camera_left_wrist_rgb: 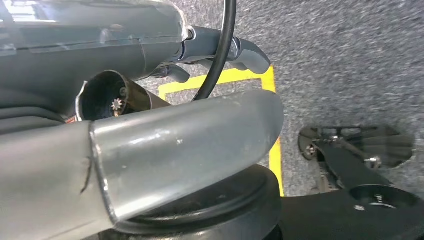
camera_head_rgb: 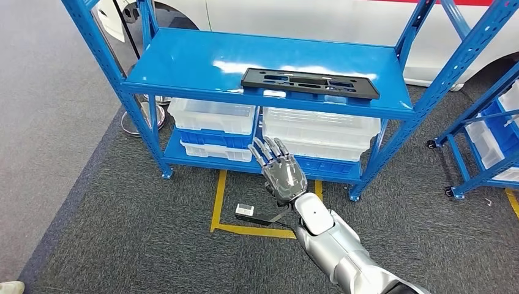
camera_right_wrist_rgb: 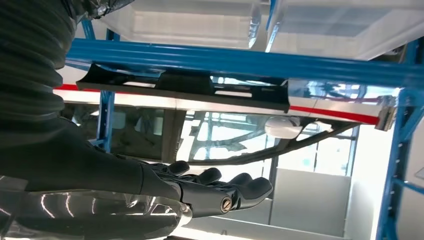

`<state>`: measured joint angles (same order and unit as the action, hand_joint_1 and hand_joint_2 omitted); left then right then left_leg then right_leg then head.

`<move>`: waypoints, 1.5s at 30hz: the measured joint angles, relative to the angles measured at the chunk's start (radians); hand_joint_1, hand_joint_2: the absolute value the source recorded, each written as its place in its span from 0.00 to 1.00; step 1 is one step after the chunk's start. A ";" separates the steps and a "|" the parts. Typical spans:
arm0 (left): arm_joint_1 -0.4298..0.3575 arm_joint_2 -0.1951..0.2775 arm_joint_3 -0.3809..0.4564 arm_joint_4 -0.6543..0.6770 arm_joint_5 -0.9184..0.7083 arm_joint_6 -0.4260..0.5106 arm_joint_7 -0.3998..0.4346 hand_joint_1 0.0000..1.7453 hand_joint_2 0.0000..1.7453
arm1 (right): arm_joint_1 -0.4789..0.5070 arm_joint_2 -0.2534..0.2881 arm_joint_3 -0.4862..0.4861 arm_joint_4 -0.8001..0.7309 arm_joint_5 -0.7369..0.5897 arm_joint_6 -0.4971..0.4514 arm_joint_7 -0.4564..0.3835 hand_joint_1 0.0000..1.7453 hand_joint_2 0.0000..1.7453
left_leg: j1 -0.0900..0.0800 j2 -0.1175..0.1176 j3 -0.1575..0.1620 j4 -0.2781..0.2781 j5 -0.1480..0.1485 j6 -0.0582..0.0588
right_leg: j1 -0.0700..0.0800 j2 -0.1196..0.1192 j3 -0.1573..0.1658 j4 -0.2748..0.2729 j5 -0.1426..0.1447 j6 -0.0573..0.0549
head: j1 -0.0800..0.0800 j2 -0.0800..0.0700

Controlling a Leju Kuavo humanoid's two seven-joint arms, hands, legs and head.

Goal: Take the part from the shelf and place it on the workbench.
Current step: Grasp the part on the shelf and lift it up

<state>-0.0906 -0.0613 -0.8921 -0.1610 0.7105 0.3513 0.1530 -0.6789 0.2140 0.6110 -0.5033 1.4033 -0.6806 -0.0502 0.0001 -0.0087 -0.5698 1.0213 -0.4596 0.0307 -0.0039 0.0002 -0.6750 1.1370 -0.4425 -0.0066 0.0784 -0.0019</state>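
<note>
While the right hand (camera_head_rgb: 283, 171) reaches forward with its fingers spread and nothing in them, it sits below and in front of the shelf's upper deck, apart from everything. In the right wrist view the same hand (camera_right_wrist_rgb: 210, 192) shows flat, straightened fingers with the part (camera_right_wrist_rgb: 185, 86) beyond them, untouched. That part (camera_head_rgb: 309, 82), a long flat black plate with slots cut through it, lies on the top deck of the blue shelf (camera_head_rgb: 183, 67), near the front edge and toward the right side. Clear bins (camera_head_rgb: 211, 114) fill the tier beneath. The left wrist view looks down at carpet and yellow floor tape (camera_left_wrist_rgb: 274, 155); whether the left hand is clenched or released I cannot tell. By my reading the task is barely begun: approach only, with grasp, carry and placement on a workbench all left.
</note>
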 joint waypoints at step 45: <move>0.002 -0.003 -0.032 0.000 0.023 0.000 0.008 0.00 0.00 | -0.018 -0.079 -0.223 0.000 -0.029 0.000 0.041 0.00 1.00 | 0.021 0.006 -0.114 0.141 0.011 -0.058 | -0.011 0.000 0.118 -0.129 -0.019 -0.018 | -0.023 0.000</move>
<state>-0.0881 -0.0640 -0.9238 -0.1606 0.7332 0.3513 0.1614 -0.6968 0.1354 0.3883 -0.5035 1.3744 -0.6809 -0.0095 0.0211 -0.0032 -0.6840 1.1619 -0.4490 -0.0276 -0.0150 0.0000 -0.5572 1.0084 -0.4615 -0.0244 0.0552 -0.0019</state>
